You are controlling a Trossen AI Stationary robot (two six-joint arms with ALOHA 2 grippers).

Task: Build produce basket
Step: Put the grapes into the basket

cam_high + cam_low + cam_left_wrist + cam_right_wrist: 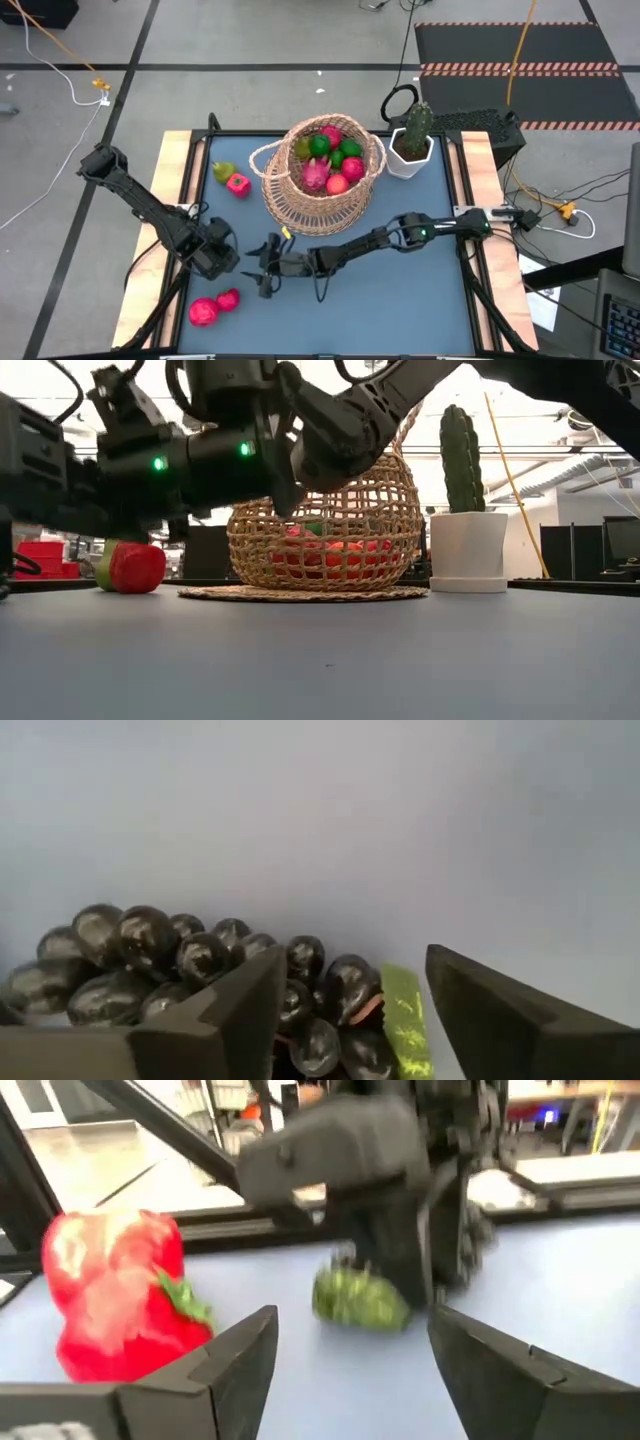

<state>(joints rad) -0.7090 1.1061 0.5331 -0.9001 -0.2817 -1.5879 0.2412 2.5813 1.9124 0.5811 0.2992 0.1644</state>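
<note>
The tan wicker basket (320, 175) stands at the far middle of the table and holds several pieces of produce (335, 160). My left gripper (355, 960) points down over a bunch of dark grapes (200, 960) with a green leaf (405, 1020). It is open, with part of the bunch between its fingers. In the high view the left gripper (232, 258) is near the table's near left, and the grapes do not show there. My right gripper (353, 1320) reaches level across the table toward it, open, with nothing between its fingers. It ends right beside the left gripper in the high view (262, 262). My left gripper comes at the grape bunch (330, 990) from above. One finger (235, 1010) stands in front of the grapes and the other (500, 1010) is beside the leaf. Whether either finger touches the bunch, I cannot tell.
A red fruit (120, 1295) lies on the table close to my right gripper, with another (205, 310) beside it near the near left corner. A pear (222, 172) and a pink fruit (238, 184) lie left of the basket. A potted cactus (412, 145) stands at its right.
</note>
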